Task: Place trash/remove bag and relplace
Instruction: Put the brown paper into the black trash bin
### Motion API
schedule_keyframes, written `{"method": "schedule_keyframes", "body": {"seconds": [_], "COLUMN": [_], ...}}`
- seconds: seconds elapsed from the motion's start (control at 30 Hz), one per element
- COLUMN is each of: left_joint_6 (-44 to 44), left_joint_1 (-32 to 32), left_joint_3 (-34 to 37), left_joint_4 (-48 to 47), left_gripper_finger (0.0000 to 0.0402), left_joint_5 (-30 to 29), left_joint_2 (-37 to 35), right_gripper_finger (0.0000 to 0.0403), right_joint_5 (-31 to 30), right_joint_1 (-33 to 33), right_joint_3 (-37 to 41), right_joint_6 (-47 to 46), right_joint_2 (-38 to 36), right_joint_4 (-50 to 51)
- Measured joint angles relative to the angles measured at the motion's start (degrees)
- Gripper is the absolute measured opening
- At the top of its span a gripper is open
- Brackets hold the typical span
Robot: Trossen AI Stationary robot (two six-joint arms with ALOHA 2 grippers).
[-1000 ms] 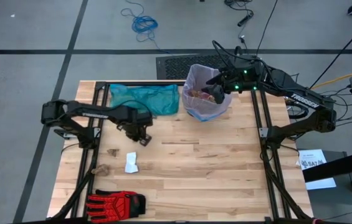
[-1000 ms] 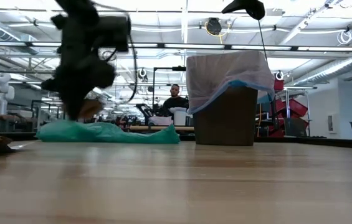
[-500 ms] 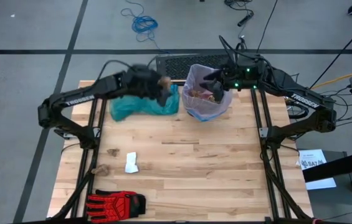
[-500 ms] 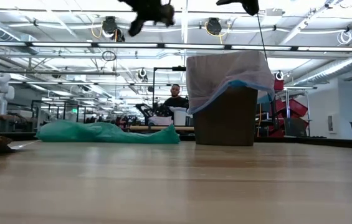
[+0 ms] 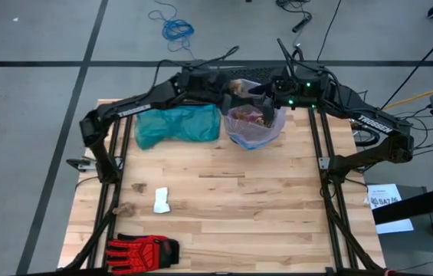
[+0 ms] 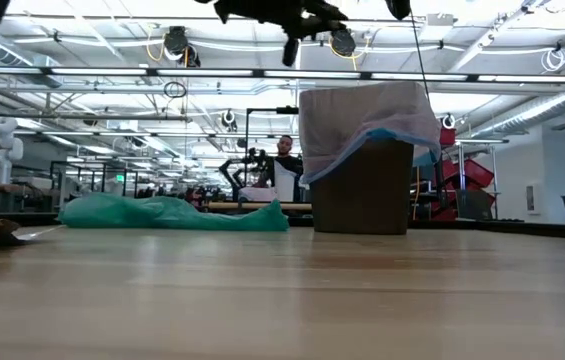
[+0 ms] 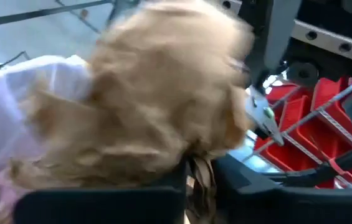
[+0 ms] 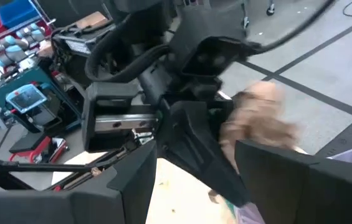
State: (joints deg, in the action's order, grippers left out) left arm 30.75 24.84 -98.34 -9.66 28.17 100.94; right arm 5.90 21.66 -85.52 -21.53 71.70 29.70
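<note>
The left claw (image 5: 231, 86) has moved from above the green bag (image 5: 178, 125) to the rim of the bin, and now it hangs just over the bag (image 5: 254, 130) that lines that bin. It is closed on a tan wad (image 5: 237, 85) of crumpled stuff; in the left wrist view this wad (image 7: 144, 106) fills most of the picture, sitting above the dark fingers, with the pale bag (image 7: 4, 118) to the left of it.

The bag stands at the far side of the worktop (image 5: 239, 207), to the right of the green bag, and there is already some trash inside. In the low view its pale skirt (image 6: 362, 125) hangs over the dark bin (image 6: 360, 190).

The right claw (image 5: 266, 90) waits at the far right rim of the bin, very near the left one; its fingers are partly apart. Its wrist view looks at the left claw (image 8: 225, 146) with the wad (image 8: 260, 121).

Near the left front of the worktop lie a white scrap (image 5: 161, 201), two small brown bits (image 5: 124, 207) and a red glove (image 5: 143, 250). A person (image 6: 284, 160) sits far behind.
</note>
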Motion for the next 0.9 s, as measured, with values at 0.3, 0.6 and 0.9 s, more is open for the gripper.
{"method": "schedule_keyframes", "body": {"seconds": [0.3,0.6,0.9], "left_joint_6": [-0.08,-0.06,0.34], "left_joint_1": [0.02,0.39,1.4], "left_joint_3": [-1.5,-1.5,-1.5], "left_joint_4": [0.15,0.13,0.45], "left_gripper_finger": [0.0174,0.0205,0.0206], "left_joint_5": [1.83,4.64,5.97], "left_joint_2": [1.62,1.62,1.66], "right_gripper_finger": [0.021,0.0208,0.0208], "right_joint_5": [0.45,-2.3,-10.41], "right_joint_1": [-0.01,0.27,0.52], "right_joint_3": [0.0,0.0,0.0], "right_joint_6": [0.38,1.48,1.45], "right_joint_2": [-0.34,-0.46,-0.46], "right_joint_4": [0.02,-0.12,2.99]}}
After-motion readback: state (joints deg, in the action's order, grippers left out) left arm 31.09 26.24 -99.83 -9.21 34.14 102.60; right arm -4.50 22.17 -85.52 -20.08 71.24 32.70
